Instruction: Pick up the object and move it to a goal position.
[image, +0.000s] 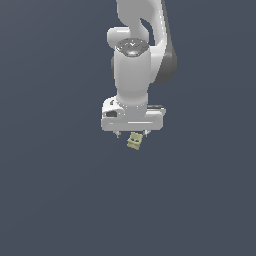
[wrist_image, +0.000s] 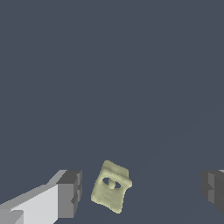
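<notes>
Gripper (image: 131, 134) spread wide and grasping nothing, poised over the object (wrist_image: 111, 186), which lies on the dark surface (wrist_image: 109, 78) between the fingers (wrist_image: 70, 192), nearer one, evidently aligned for closing.

Flat even simulator light, dim slate backdrop, no glare, hardly any shadow, edges sharp, slight pixel coarseness

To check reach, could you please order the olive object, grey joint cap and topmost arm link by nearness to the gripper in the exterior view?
From the gripper:
1. olive object, at the fingertips.
2. grey joint cap, up the arm.
3. topmost arm link, frame top.
</notes>
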